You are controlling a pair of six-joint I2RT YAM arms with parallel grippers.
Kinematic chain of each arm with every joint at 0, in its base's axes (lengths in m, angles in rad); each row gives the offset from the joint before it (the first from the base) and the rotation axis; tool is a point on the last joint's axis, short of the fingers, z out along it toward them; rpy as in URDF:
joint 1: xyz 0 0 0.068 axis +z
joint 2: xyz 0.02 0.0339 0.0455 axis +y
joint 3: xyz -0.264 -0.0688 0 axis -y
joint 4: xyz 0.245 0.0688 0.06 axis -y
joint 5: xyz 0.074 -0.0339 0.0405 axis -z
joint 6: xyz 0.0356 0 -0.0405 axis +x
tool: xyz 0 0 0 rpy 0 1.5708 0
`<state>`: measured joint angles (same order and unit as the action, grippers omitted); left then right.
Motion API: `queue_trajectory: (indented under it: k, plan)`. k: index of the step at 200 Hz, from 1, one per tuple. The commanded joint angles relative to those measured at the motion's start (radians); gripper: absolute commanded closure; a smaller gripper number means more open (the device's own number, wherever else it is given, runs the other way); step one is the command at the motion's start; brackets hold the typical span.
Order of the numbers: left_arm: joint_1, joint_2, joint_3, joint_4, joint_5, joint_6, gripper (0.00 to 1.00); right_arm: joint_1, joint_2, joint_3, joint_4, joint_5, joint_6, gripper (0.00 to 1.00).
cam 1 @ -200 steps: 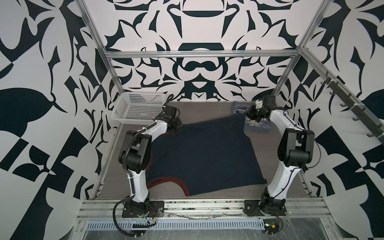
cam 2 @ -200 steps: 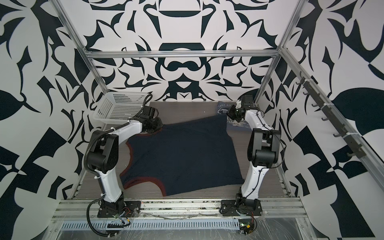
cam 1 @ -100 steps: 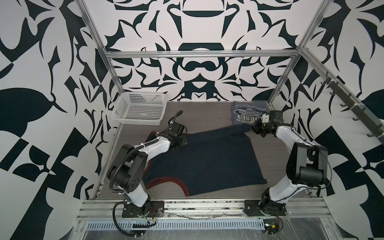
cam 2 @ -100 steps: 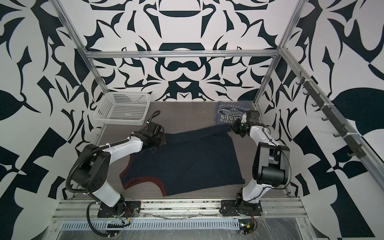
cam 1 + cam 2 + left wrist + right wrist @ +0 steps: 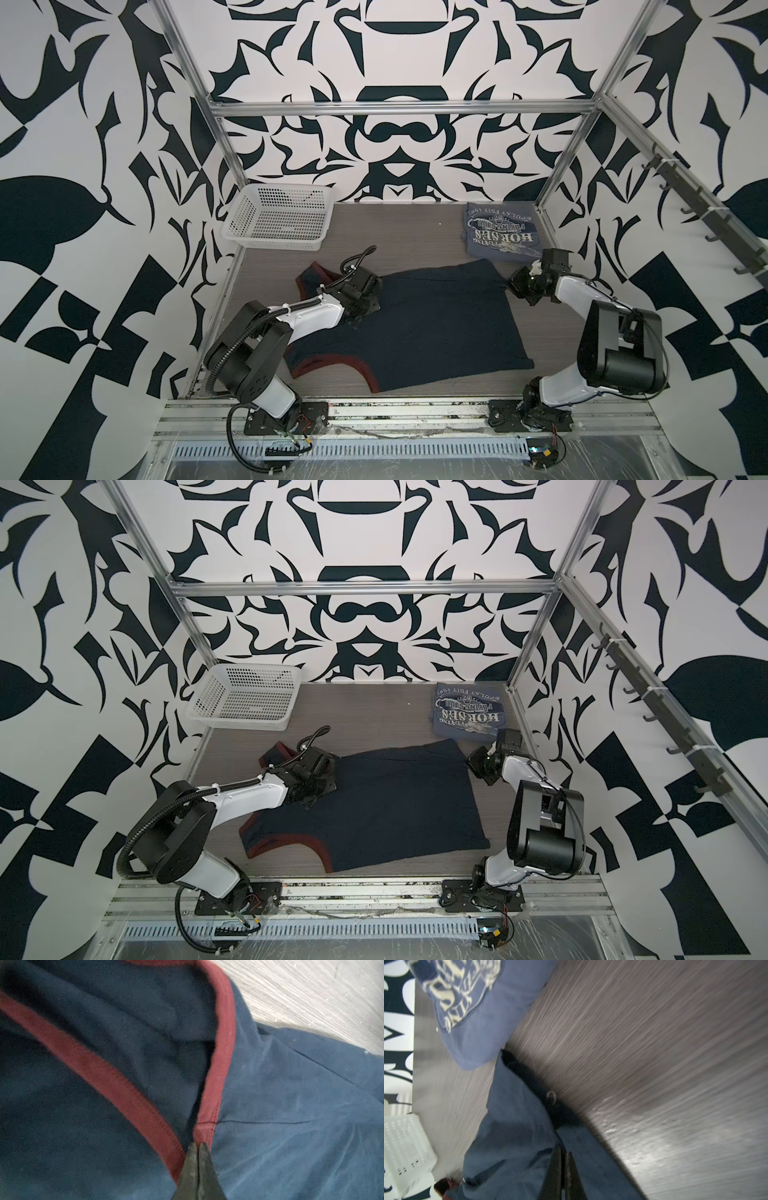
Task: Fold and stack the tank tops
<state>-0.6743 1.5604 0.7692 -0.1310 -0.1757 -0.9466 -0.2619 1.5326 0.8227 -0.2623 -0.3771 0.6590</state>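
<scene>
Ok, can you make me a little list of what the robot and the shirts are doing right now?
navy tank top: spread on the table, red trim showing
grey-blue tank top: folded, far right corner, print facing up
left gripper: shut on the navy tank top's red-trimmed edge
right gripper: shut on the navy tank top's far right corner
basket: white, far left corner
stacked yet: no, the navy one is not on the grey-blue one

Navy tank top [image 5: 436,328] on table [image 5: 395,232] (grey top [image 5: 500,232] folded behind)
</scene>
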Motion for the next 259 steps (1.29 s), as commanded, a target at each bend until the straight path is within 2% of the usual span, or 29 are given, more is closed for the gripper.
queue_trajectory:
  k: [1,34,63,79,97,117,130,138,155,192,233,259]
  plan:
    - [-0.005,-0.043,-0.029,-0.004,-0.048,-0.048,0.97,-0.010,-0.003,0.028,0.004,0.048,0.007,1.00]
    - [-0.008,-0.065,-0.015,-0.035,-0.056,-0.038,0.95,-0.011,0.013,0.064,-0.016,0.062,0.011,1.00]
    - [-0.033,-0.051,-0.033,-0.034,-0.044,-0.057,0.92,-0.011,0.030,0.029,-0.021,0.083,0.008,1.00]
    - [-0.039,-0.057,-0.053,-0.032,-0.044,-0.071,0.85,-0.010,0.047,0.020,-0.016,0.067,0.010,1.00]
    - [-0.039,-0.084,-0.060,-0.035,-0.042,-0.066,0.70,-0.011,0.058,0.032,-0.032,0.054,0.009,1.00]
    - [-0.038,-0.142,-0.006,-0.138,-0.078,-0.027,0.56,-0.011,0.016,0.059,-0.085,0.093,0.001,0.71]
    - [-0.024,-0.175,0.055,-0.227,-0.132,0.011,0.42,-0.008,-0.030,0.071,-0.112,0.122,-0.005,0.55]
    - [0.002,-0.176,0.105,-0.293,-0.149,0.039,0.35,-0.009,-0.055,0.078,-0.126,0.132,-0.010,0.49]
    - [0.087,-0.136,0.215,-0.447,-0.189,0.051,0.28,-0.007,-0.092,0.083,-0.149,0.135,-0.021,0.42]
    - [0.279,0.046,0.412,-0.580,-0.178,0.078,0.26,0.025,-0.146,0.048,-0.140,0.096,-0.037,0.39]
    - [0.345,0.272,0.639,-0.716,-0.300,0.127,0.26,0.102,-0.156,0.013,-0.123,0.061,-0.046,0.38]
    - [0.359,0.366,0.699,-0.742,-0.346,0.125,0.26,0.121,-0.148,-0.016,-0.095,0.051,-0.036,0.38]
